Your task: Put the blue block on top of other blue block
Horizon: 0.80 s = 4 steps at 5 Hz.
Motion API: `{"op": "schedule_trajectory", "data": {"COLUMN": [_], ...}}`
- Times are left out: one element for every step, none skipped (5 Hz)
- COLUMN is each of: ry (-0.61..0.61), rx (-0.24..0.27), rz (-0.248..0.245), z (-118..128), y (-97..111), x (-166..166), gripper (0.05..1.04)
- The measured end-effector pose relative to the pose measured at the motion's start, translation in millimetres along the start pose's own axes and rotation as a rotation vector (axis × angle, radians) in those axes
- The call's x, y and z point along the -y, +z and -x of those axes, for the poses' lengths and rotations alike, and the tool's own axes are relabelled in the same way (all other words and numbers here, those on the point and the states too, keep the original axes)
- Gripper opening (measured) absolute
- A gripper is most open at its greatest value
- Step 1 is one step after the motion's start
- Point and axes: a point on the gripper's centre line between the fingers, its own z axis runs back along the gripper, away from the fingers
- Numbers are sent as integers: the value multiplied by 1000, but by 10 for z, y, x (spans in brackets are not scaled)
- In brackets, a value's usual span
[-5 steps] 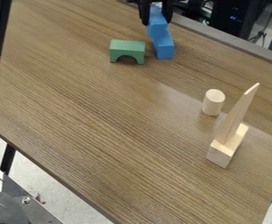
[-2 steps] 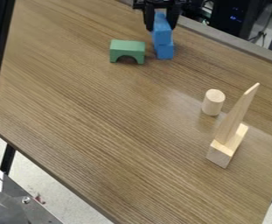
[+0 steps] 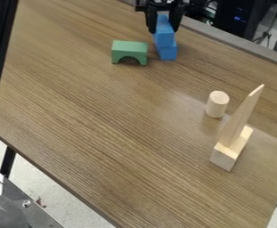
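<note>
Blue block pinched at the top of its blue partner

Upper blue block (image 3: pixel 164 38) sits between the two fingers of the black gripper (image 3: pixel 164 31), near the far edge of the wooden table (image 3: pixel 104 133). The fingers stand apart by about the block's width, one on either side, pinching it between them. The gripper hangs down from the top edge of the view, with its fingertips pointing at the table.

The lower blue block (image 3: pixel 168 54) stands on the table directly under the upper one, and part of it shows below the held block. The two look stacked, though not quite in line — the upper one sits slightly to the left in the view. Whether its weight rests on the lower block, I cannot tell.

Just to the left of the blue pair, and apart from it, is a green arch block (image 3: pixel 129 46), upright with its opening at the bottom. Well away, toward the right side of the table, a pale wooden cylinder (image 3: pixel 217 105) stands on end. Near it lies a pale wooden block (image 3: pixel 225 157) — a tall, pointed wooden piece (image 3: pixel 240 116) rises from it at a tilt. Black equipment (image 3: pixel 231 20) stands beyond the table's far edge.
</note>
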Motion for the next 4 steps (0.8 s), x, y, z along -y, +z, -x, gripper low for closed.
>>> {"op": "schedule_trajectory", "data": {"ry": [3,3,3,2], "rx": [5,9,7,12], "rz": [2,5,4,2], "z": [-36,-55,-50,-60], "y": [3,9,8,1], "x": [41,73,95,94], "gripper": [564,564,564,564]}}
